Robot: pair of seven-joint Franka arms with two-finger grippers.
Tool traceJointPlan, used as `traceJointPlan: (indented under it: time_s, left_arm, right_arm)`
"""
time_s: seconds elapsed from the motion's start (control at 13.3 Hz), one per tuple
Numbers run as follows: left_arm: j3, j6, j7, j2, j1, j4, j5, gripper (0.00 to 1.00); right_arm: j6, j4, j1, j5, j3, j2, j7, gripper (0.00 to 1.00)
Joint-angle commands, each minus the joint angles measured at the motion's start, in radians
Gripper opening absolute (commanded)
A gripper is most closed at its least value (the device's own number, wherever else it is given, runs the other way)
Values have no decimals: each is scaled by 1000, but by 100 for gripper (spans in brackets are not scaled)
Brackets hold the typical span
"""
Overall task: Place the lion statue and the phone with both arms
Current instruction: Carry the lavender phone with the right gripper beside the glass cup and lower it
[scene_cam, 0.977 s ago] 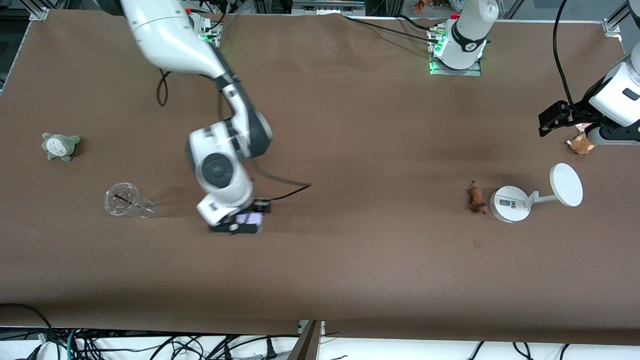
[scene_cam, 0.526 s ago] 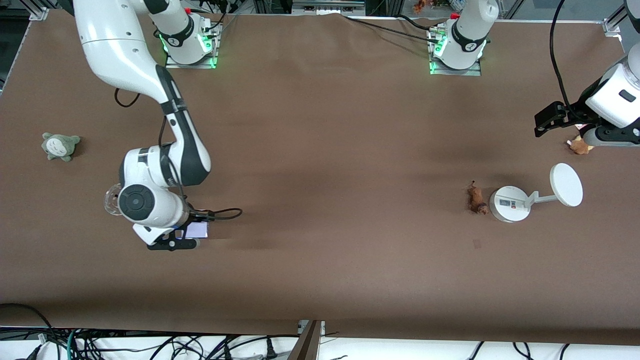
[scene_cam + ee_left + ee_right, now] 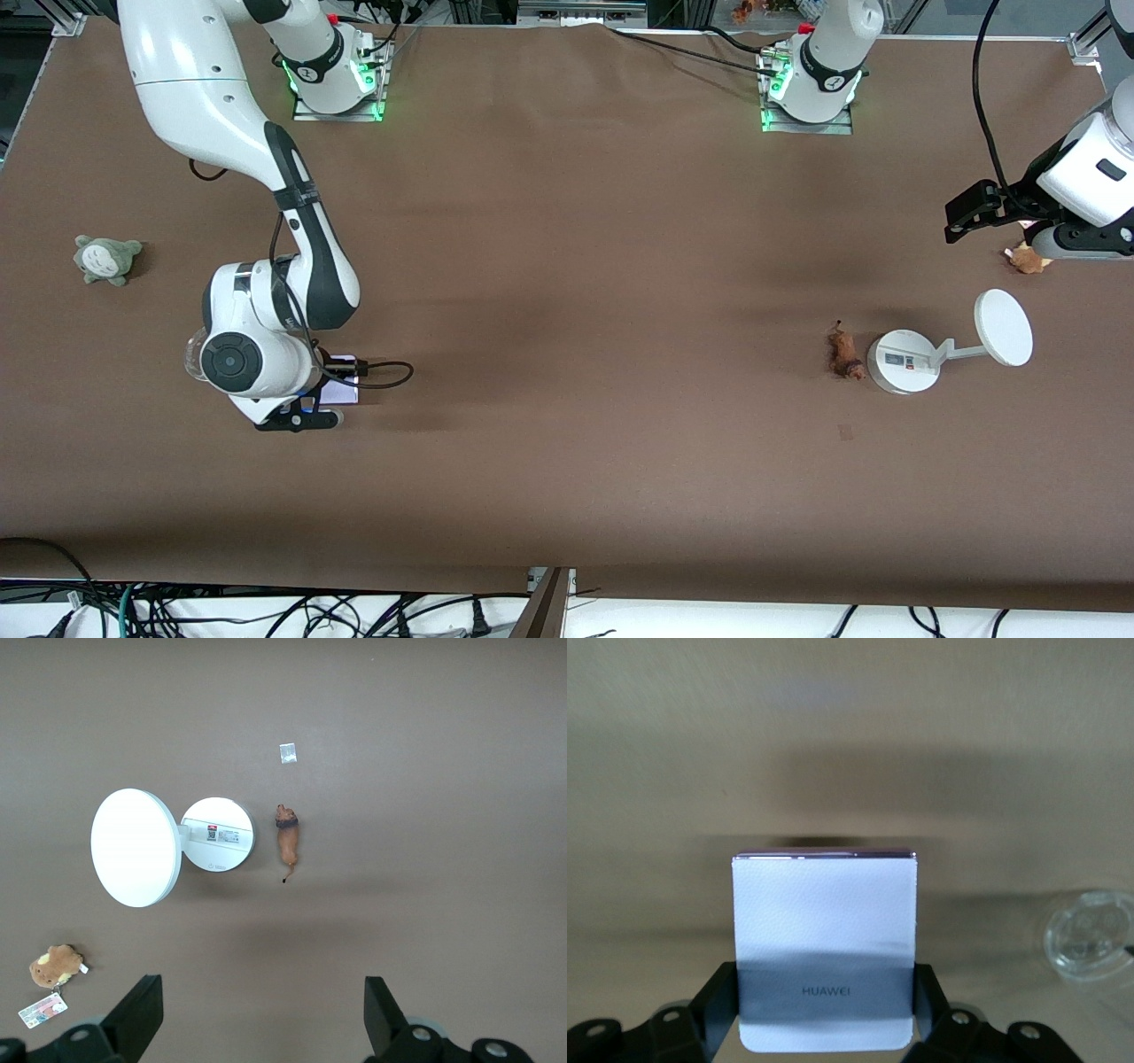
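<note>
Moved since a second ago: right gripper (image 3: 312, 400), from mid-table toward the right arm's end, fingers clamped on the phone (image 3: 340, 391) beside the clear cup (image 3: 1093, 933). Left gripper (image 3: 974, 211): jaws spread wide, empty, waiting over the left arm's edge. Lion statue (image 3: 844, 353): on table, touching nothing, just beside white stand (image 3: 904, 361).

lion statue (image 3: 845, 353) just beside stand (image 3: 904, 361), plush (image 3: 1028, 258) farther
</note>
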Motion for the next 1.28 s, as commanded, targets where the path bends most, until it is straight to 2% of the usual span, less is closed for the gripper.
traceJointPlan:
  time_s: [0.0,0.45,0.9,1.05,1.2]
  left_arm:
    - [8,2,16,4,-4,12,-28,100]
    - [8,2,16,4,-4,12,-28,100]
    - [8,2,18,4,-4,12,-28,100]
    - [8,2,18,4,-4,12,-28,100]
    - [8,2,18,4,-4,12,-28,100]
  right_arm:
    - [62,-136,-23,5,14,-78,-25,53]
    - [107,-193,-29,5,12,-79,-34,53]
    - [95,-193,-47,5,12,-59,-114,60]
    - [93,-190,-52,5,12,-55,-128,77]
    - [92,-179,-52,5,12,-61,-129,99]
